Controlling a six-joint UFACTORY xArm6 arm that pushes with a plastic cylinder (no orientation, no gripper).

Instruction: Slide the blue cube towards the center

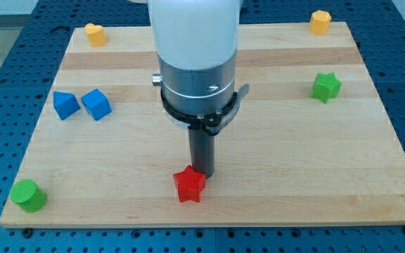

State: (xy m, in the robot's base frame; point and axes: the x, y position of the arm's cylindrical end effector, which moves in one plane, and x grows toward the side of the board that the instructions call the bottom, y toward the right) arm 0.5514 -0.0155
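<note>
The blue cube [96, 104] lies on the wooden board at the view's left, touching or nearly touching a second blue block [65, 105] on its left. My tip [203, 172] stands low in the middle of the board, right behind a red star block [189, 185], and far to the right of both blue blocks. The arm's white and grey body hides the board's top middle.
A green cylinder [28, 195] sits at the bottom left corner. A yellow block [95, 34] is at the top left and another yellow block [320, 21] at the top right. A green star block [325, 86] lies at the right.
</note>
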